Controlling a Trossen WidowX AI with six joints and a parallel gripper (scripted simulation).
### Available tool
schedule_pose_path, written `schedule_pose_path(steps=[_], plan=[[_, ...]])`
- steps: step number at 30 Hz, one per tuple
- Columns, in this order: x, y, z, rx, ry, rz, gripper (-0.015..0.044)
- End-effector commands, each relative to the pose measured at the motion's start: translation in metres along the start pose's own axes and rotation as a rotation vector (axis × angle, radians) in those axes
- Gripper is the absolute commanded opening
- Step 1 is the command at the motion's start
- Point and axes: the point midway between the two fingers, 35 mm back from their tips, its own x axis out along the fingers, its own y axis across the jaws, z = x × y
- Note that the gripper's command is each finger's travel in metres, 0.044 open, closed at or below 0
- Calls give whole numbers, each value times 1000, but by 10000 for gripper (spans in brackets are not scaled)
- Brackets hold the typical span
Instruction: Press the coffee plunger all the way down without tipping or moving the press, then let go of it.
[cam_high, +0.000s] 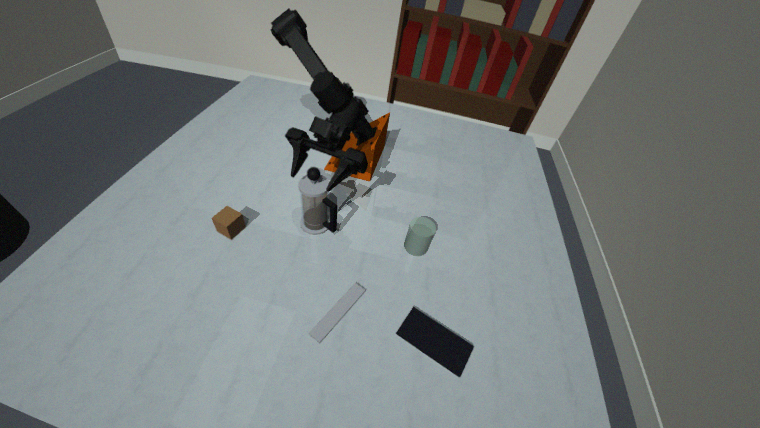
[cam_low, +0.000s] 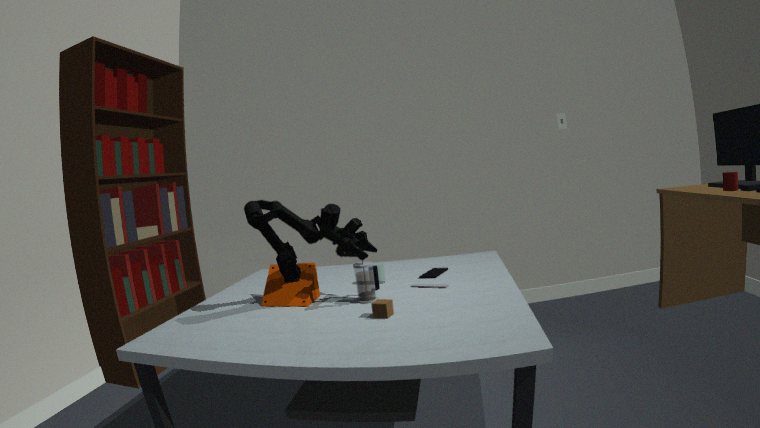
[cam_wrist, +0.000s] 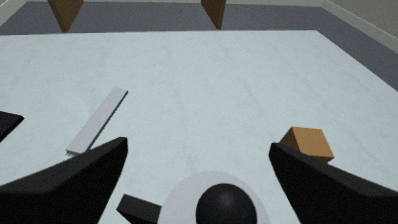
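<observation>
Black fingers spread wide, clear of plunger knob (cam_wrist: 226, 206)

Clear glass coffee press (cam_high: 314, 210) with matt black ball knob (cam_wrist: 226, 206) — pale, faintly marbled table top (cam_high: 159, 319) — matt brown cardboard-like cube (cam_high: 229, 221).

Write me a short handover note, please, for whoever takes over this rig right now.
Gripper: open, holding nothing; its fingers stand wide either side of the plunger knob, not touching.
French press: upright on the table, between the brown cube and the green cup.
Done: knob sits low on the lid, so the plunger looks pressed down; grip released.
Left: back the arm away without bumping the press.
</observation>
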Motion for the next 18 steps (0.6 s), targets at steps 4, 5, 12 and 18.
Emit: schedule_pose_path(steps=[4, 5, 12, 18], plan=[[-5, 2, 12, 32, -8, 12, 440], [-9, 2, 15, 24, -5, 14, 440], [-57, -7, 50, -6, 18, 9, 440], [-64, -11, 54, -10, 17, 6, 440]])
